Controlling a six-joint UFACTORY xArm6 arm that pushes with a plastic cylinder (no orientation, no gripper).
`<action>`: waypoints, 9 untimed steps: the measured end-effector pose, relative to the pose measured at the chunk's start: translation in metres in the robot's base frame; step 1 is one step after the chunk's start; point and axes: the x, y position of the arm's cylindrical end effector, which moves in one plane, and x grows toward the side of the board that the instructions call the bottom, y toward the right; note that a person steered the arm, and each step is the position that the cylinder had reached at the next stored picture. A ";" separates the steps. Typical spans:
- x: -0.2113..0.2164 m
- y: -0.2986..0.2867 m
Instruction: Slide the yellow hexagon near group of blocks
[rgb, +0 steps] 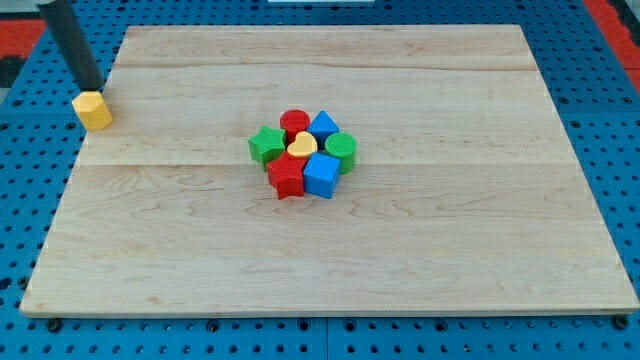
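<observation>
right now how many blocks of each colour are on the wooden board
yellow: 2, the yellow hexagon at the view's left edge, just under my tip, and the yellow heart
red: 2
green: 2
blue: 2
total: 8

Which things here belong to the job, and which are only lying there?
For the job:
- yellow hexagon, at the board's left edge
- group of blocks, mid-board
- my tip, touching the hexagon's top side

Just there:
- wooden board
- blue pegboard underneath
</observation>
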 end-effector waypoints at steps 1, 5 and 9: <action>0.020 0.002; 0.051 0.000; 0.126 0.020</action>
